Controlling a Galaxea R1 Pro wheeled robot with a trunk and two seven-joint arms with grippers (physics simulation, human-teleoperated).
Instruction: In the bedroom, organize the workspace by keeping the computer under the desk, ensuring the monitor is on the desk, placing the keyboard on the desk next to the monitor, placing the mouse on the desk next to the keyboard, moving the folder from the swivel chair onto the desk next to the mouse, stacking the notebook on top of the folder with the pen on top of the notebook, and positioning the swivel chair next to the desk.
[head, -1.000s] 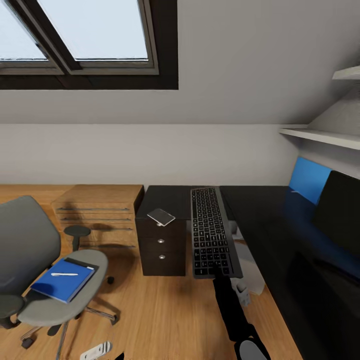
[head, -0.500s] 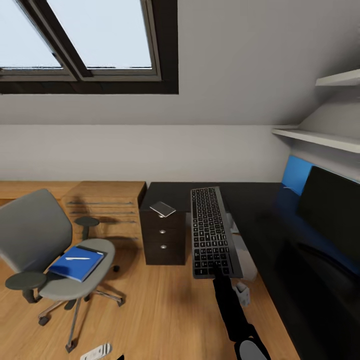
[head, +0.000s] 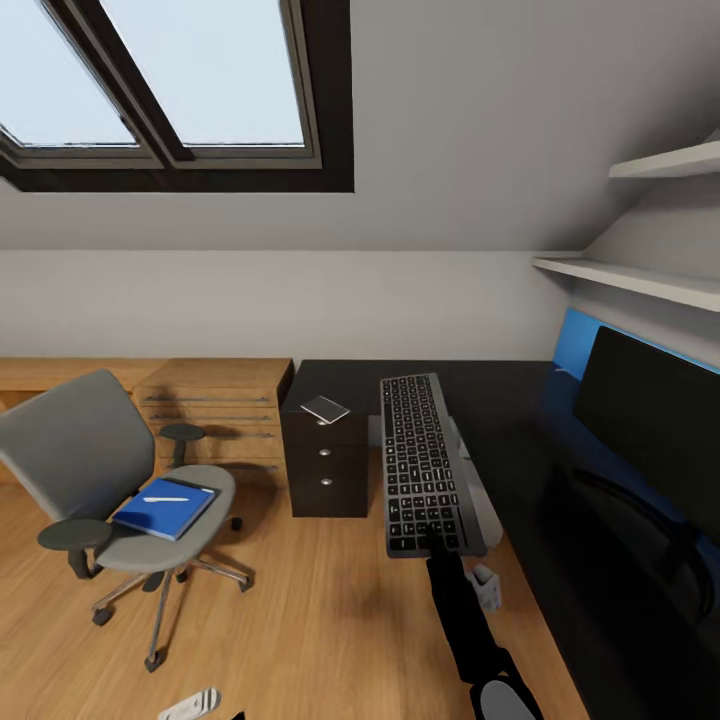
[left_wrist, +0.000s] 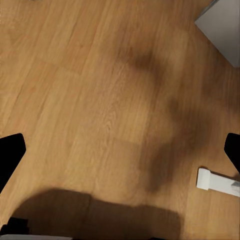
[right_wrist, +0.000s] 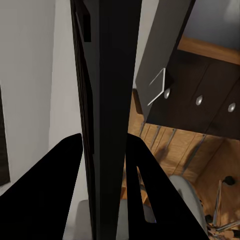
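One keyboard (head: 425, 465) is clamped at its near end in your right gripper (head: 440, 540), fingers closed on either side of it, held level just left of the desk (head: 520, 420). Over the last second the view has drawn back, so the monitor (head: 655, 425) on the desk's right now shows more fully; you look lined up to set the keyboard beside it. Your left gripper (left_wrist: 120, 150) hangs open over bare floor. The folder (head: 165, 507), with pen (head: 165, 498), waits on the swivel chair (head: 120, 490) at left.
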